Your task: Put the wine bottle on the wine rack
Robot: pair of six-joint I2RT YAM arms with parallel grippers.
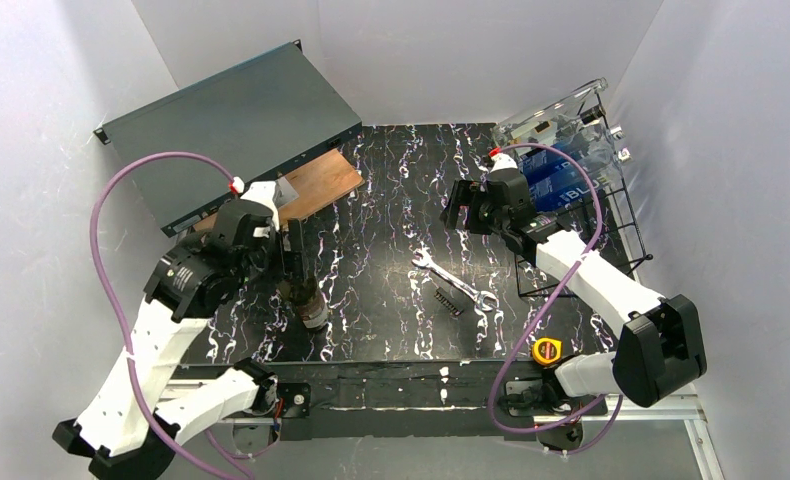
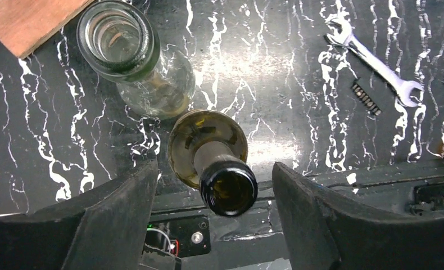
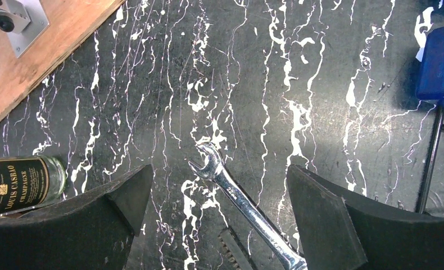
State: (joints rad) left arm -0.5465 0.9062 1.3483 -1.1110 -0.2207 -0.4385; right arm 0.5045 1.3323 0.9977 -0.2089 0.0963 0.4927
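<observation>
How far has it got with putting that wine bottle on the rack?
Nothing is done yet: the wine bottle stands upright, across the table from the wine rack. In hand: the left gripper straddles its neck, fingers not touching. Left: grip, lift, carry and lay it on the rack.

The wine bottle (image 2: 222, 169) is standing by the tabletop's (image 1: 391, 190) near edge, toward the left corner. A jar (image 2: 135, 62) is standing just behind it. The wrench (image 1: 453, 281) is lying mid-tabletop, and the wine rack (image 1: 621, 210) is sitting along the right edge.

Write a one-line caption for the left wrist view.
Left gripper straddles upright wine bottle, jaws open; clear bottle beside it.
</observation>
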